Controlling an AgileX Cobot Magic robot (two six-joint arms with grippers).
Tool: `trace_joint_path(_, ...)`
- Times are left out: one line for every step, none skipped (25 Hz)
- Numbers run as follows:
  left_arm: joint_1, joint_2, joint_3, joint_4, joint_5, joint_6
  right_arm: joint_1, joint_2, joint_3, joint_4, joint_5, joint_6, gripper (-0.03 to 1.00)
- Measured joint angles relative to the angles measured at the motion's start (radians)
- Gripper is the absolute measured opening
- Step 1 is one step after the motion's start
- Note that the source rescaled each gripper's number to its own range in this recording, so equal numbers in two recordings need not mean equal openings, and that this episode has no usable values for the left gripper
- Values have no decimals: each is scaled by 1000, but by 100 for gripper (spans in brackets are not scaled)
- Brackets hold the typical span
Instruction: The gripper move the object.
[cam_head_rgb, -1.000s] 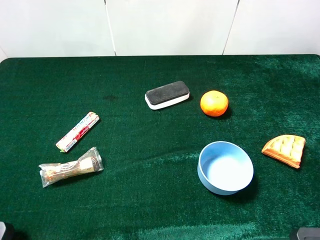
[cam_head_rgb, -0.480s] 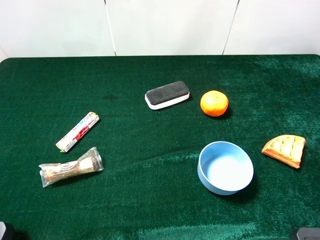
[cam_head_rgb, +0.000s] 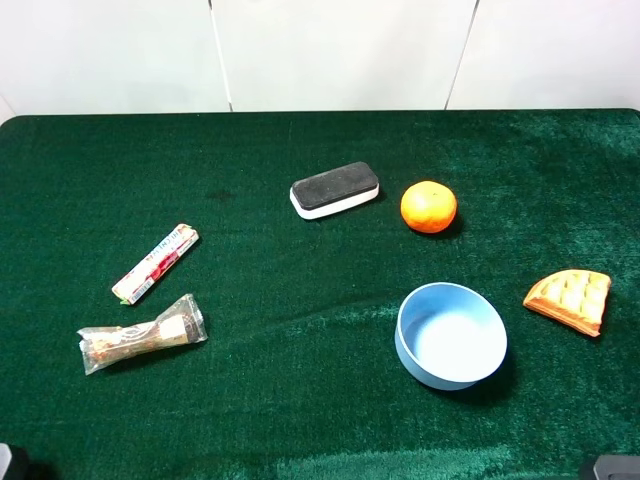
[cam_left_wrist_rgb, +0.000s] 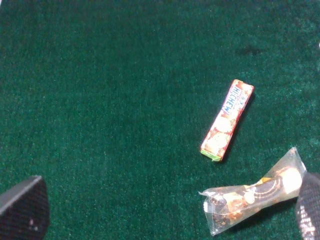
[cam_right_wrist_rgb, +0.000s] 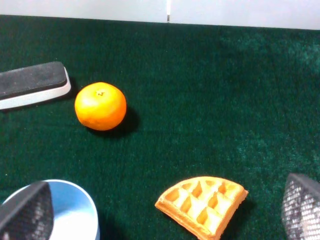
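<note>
Waffle wedge lies flat near your table's right edge, right of the blue bowl, well apart from the orange; its curved rim faces the back-left, corner pointing front-right. Both tools stand wide open, empty.

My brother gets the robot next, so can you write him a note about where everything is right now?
Left end effector: open, holding nothing, above the candy stick and wrapped snack.
Right end effector: open, holding nothing, above the orange-tan quarter-round toy waffle wedge.
The wedge lies flat on the green cloth, right of the light blue round bowl, apart from it.
Done: nothing yet.
Left: grasp the wedge and move it.
</note>
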Motion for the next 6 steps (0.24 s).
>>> trace_joint_path(0, 0, 0, 0, 0, 0, 0, 0, 0, 0, 0, 0, 100)
trace_joint_path(0, 0, 0, 0, 0, 0, 0, 0, 0, 0, 0, 0, 100)
trace_joint_path(0, 0, 0, 0, 0, 0, 0, 0, 0, 0, 0, 0, 100)
trace_joint_path(0, 0, 0, 0, 0, 0, 0, 0, 0, 0, 0, 0, 100)
trace_joint_path(0, 0, 0, 0, 0, 0, 0, 0, 0, 0, 0, 0, 100)
trace_joint_path(0, 0, 0, 0, 0, 0, 0, 0, 0, 0, 0, 0, 100)
